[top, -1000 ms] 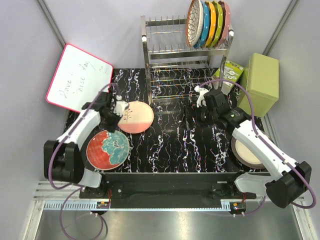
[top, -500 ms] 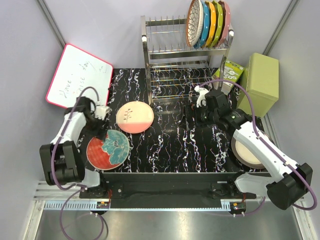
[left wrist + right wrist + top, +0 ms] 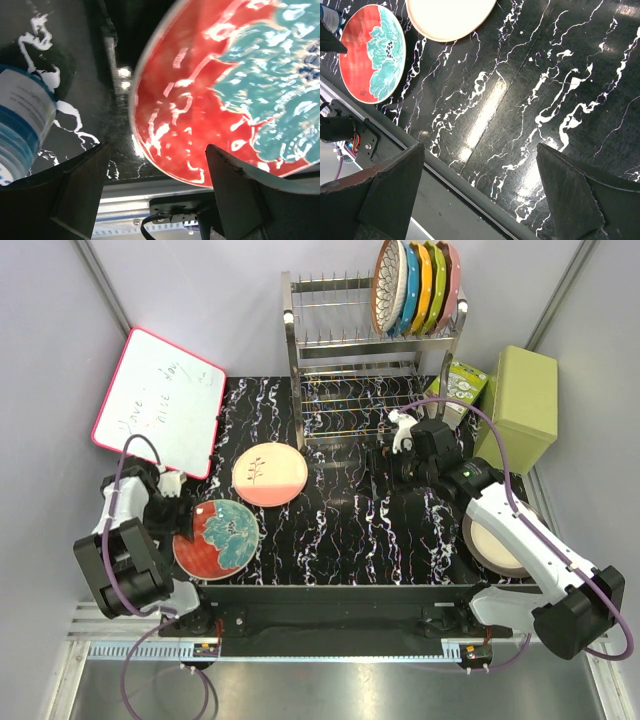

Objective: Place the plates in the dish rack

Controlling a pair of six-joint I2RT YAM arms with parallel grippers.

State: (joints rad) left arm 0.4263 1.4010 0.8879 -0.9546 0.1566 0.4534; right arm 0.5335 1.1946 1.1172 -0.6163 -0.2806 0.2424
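The dish rack [image 3: 345, 370] stands at the back; its upper tier holds the brown-rimmed floral plate [image 3: 387, 285] upright beside plain coloured plates. The pink-and-cream plate [image 3: 270, 474] and the red plate with a teal flower [image 3: 216, 539] lie flat on the table. The cream plate with a dark rim [image 3: 495, 545] lies at the right, partly under the right arm. My left gripper [image 3: 172, 486] is open by the red plate's [image 3: 225, 90] left edge, with that rim between its fingers [image 3: 75, 190]. My right gripper [image 3: 400, 445] hangs open and empty [image 3: 480, 147] over bare table.
A red-framed whiteboard [image 3: 160, 400] leans at the back left. A green box [image 3: 520, 405] and a small carton [image 3: 462, 385] stand right of the rack. A white and blue cylinder [image 3: 20, 120] lies left of the left gripper. The table's front rail [image 3: 445, 175] runs in front of the right gripper.
My left gripper has opened and drawn back from the pink-and-cream plate's edge, leftward and nearer, to the red plate's left side. The right arm has not moved.
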